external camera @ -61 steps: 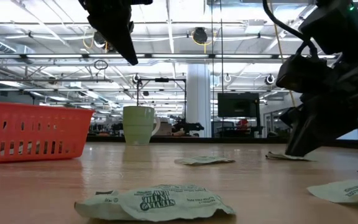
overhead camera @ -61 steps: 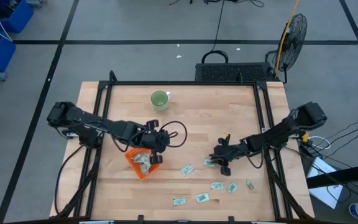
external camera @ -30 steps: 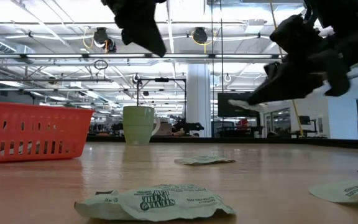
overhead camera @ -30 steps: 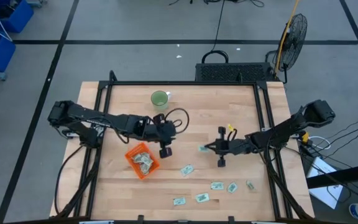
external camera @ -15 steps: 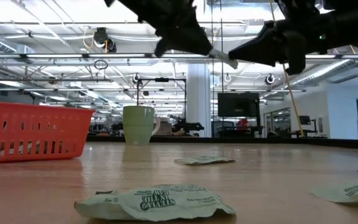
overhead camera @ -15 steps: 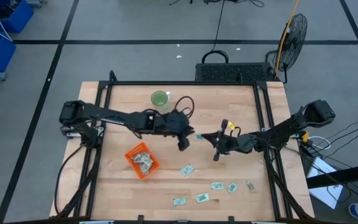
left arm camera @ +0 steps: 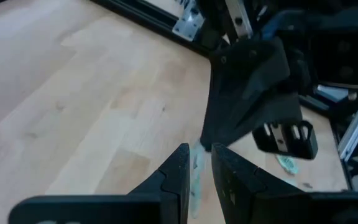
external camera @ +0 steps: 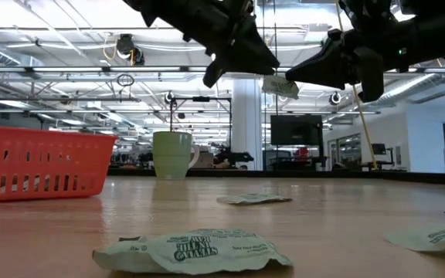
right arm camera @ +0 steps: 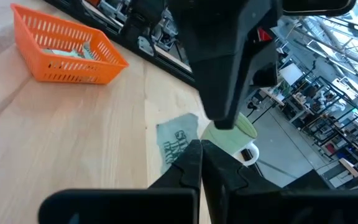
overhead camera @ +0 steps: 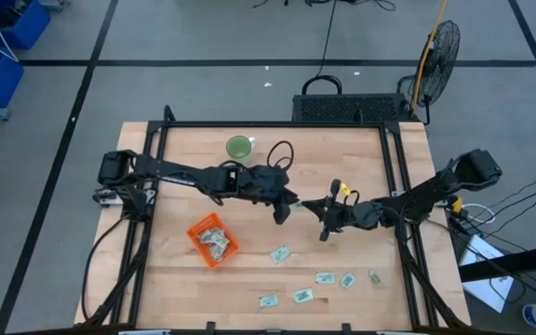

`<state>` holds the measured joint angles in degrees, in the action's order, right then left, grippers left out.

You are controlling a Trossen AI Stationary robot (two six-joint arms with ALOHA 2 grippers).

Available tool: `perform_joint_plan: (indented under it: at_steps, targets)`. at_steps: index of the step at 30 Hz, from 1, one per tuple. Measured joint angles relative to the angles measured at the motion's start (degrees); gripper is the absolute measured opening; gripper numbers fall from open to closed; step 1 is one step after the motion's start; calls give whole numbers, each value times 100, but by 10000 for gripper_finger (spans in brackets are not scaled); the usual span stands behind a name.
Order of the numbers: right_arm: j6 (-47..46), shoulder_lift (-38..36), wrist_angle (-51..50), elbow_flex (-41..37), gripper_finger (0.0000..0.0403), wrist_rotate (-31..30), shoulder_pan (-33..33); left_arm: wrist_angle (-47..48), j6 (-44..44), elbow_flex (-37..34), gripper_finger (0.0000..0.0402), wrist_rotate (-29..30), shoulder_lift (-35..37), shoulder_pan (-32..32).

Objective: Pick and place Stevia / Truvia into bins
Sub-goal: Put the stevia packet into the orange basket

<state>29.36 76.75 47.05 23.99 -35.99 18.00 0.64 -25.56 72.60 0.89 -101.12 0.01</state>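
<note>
One pale green Stevia sachet [external camera: 279, 86] hangs in the air over the middle of the table, between my two grippers. My left gripper [overhead camera: 285, 207] reaches it from the table's left and my right gripper [overhead camera: 311, 206] from the right, and only the right one is shut on it. The orange tray [overhead camera: 212, 239] stands nearer the left edge with a few sachets lying in it. Several more sachets lie flat on the table near its near edge, such as one [overhead camera: 280, 253] and another [overhead camera: 325, 277]. My left gripper has the sachet [left arm camera: 196, 177] between its two fingers, seen edge-on in the left wrist view; it comes slanting from the table's left. The sachet is clear of the table. My right gripper pinches one edge of the sachet [right arm camera: 182, 144] at its fingertips, coming roughly level from the table's right. The rest of the sachet sticks out past the fingers toward the left gripper, tilted in the low view.
A round light-green cup [overhead camera: 238, 147] stands near the far edge, left of centre. A black frame rail [overhead camera: 277, 124] runs around the table. In the low view a sachet [external camera: 191, 251] lies close in front and another [external camera: 253, 199] farther back.
My left gripper has moved from beside the tray toward the table's right and has met the right gripper in mid-air. My right gripper has carried the sachet a little left and up. The sachet now hangs tilted where it stuck out level before.
</note>
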Motion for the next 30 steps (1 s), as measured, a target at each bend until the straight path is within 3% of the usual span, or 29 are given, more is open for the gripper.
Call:
perform_joint_plan:
  at_steps: [23,30]
  targets:
    - [2,0,387,0,0,-20,-9,90,151,0,72,2,2,-22]
    - [-13,0,372,0,0,-20,-103,83,541,0,72,5,2,-90]
